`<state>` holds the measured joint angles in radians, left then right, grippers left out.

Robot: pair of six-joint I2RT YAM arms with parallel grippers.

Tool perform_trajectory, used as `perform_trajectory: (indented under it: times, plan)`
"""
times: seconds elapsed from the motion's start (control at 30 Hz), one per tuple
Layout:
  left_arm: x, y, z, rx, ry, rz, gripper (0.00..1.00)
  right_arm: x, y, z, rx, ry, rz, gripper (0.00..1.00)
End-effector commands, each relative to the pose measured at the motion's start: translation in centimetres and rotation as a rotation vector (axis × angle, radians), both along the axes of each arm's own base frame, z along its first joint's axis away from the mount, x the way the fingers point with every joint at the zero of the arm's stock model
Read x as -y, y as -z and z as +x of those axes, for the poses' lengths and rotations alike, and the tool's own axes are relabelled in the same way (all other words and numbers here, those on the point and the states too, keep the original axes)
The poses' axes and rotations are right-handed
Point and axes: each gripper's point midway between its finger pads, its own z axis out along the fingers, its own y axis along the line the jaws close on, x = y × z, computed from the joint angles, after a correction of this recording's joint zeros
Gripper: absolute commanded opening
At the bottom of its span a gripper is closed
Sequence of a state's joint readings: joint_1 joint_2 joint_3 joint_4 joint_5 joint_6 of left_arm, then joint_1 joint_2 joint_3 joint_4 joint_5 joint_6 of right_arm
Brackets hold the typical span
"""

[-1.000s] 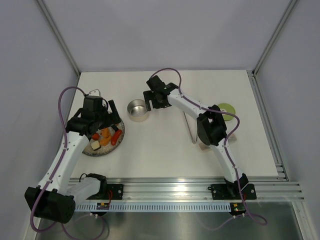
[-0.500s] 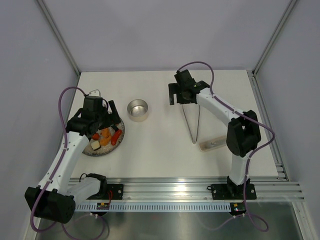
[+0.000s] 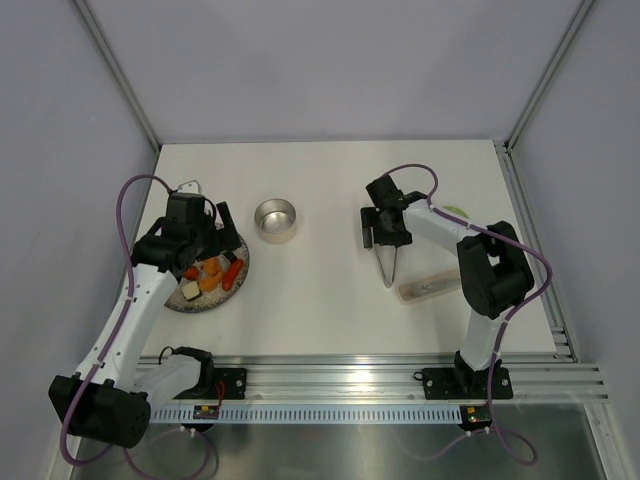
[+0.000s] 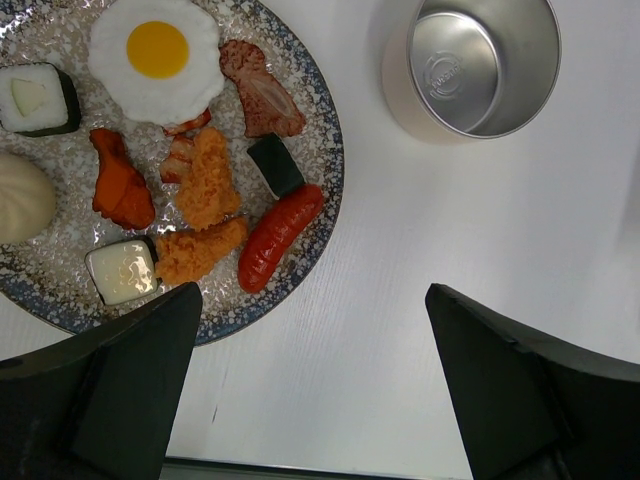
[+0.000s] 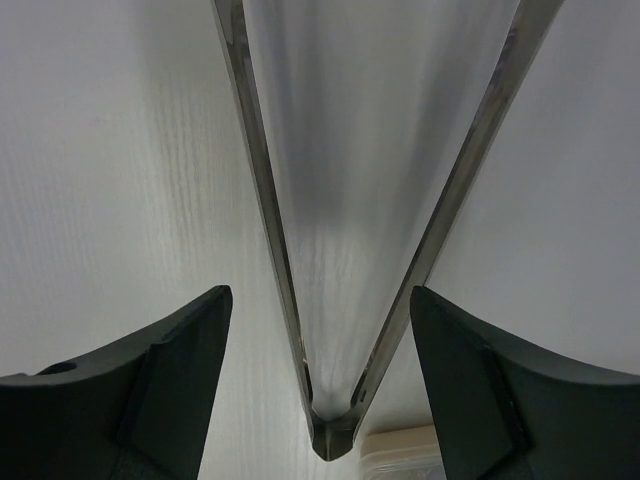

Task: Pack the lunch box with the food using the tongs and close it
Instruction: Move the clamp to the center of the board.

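The right tool straddled the tongs lying flat on the tabletop, spread ready to pinch them. The left tool hovered spread beside the food and the empty tin.

White arms, black joints, purple cables

Bright even light; faint soft shadows; sheen on lunch box (left wrist view); tongs slightly blurred.

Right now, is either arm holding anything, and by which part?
Nothing is held. The right gripper straddles the long thin silver metal tongs near their joined end, jaws open.
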<state>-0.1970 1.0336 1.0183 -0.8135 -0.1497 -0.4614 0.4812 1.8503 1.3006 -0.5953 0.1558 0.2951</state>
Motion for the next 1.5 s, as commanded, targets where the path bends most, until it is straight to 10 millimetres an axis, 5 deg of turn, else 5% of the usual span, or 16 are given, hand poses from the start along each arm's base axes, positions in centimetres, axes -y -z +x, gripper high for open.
perform_trajectory:
  times: [0.0,0.3,0.6,0.67,1.03,1.2,1.3,1.47]
  plan:
    - [0.0,-0.3,0.4,0.031,0.002,-0.005,0.99,-1.5,-1.5,0.6,0.058,-0.014,0.077,0.78]
    - [0.2,0.0,0.5,0.023,0.006,-0.012,0.99,-2.6,0.6,0.1,0.008,-0.060,0.053,0.54]
    - [0.1,-0.1,0.6,0.025,0.003,-0.009,0.99,-7.0,0.1,-1.5,-0.009,-0.149,0.079,0.19]
    - [0.1,-0.1,0.6,0.026,0.003,-0.012,0.99,-8.5,-0.5,-1.9,-0.010,-0.160,0.123,0.18]
    - [0.4,0.5,0.7,0.010,0.017,-0.017,0.99,-19.0,-2.3,-4.1,-0.045,-0.128,0.378,0.19]
    - [0.4,0.9,0.5,-0.007,0.024,-0.011,0.99,-21.9,-3.0,-5.1,-0.052,-0.162,0.407,0.31]
    - [0.4,1.0,0.3,-0.014,0.032,-0.004,0.99,-21.0,-4.6,-4.6,0.012,-0.162,0.389,0.44]
    - [1.1,0.6,0.3,-0.001,0.063,0.005,0.99,-15.9,-6.3,-2.9,0.127,-0.091,0.241,0.64]
